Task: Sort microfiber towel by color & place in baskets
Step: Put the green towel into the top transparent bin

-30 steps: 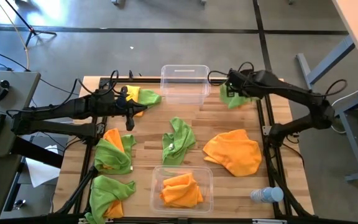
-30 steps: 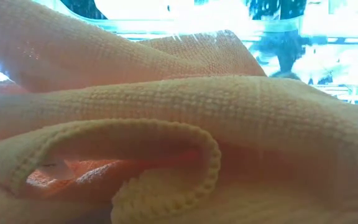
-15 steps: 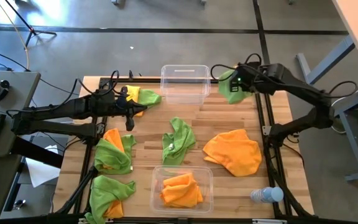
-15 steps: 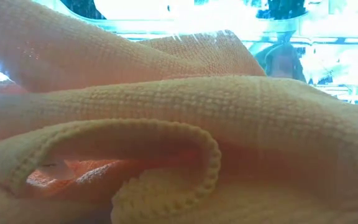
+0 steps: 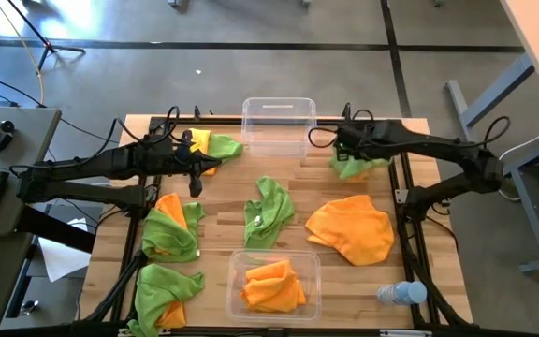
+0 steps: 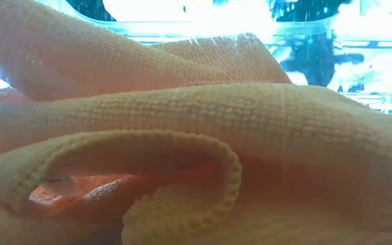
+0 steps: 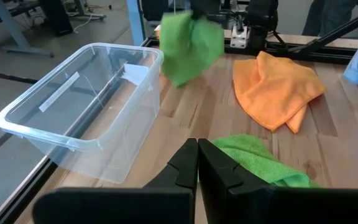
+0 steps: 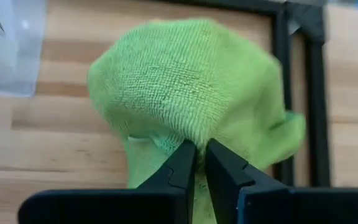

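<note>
The right gripper (image 5: 342, 150) hangs just beside the empty clear basket (image 5: 278, 125) at the far edge of the table (image 5: 410, 253), its fingers (image 8: 185, 163) pinched shut on a lime green towel (image 8: 191, 93) that dangles in a bunched fold. The left gripper (image 5: 195, 180) waits on the basket's other side, fingers (image 7: 188, 163) closed on nothing. A second basket (image 5: 274, 281), well away at the near edge, already holds orange towels (image 5: 271, 285). Loose green and orange towels lie between the two baskets.

What could go wrong: the pinch takes only a small fold, so the cloth may slip free and land on the table beside the basket. It also hangs low next to the basket's wall, so a sideways move without more height could snag the rim, push the light basket, or leave the towel draped over the edge.

Against half a second ago, the right gripper has moved nearer the basket's side and lower, with the towel now hanging below the gripper. The left arm has not moved.
</note>
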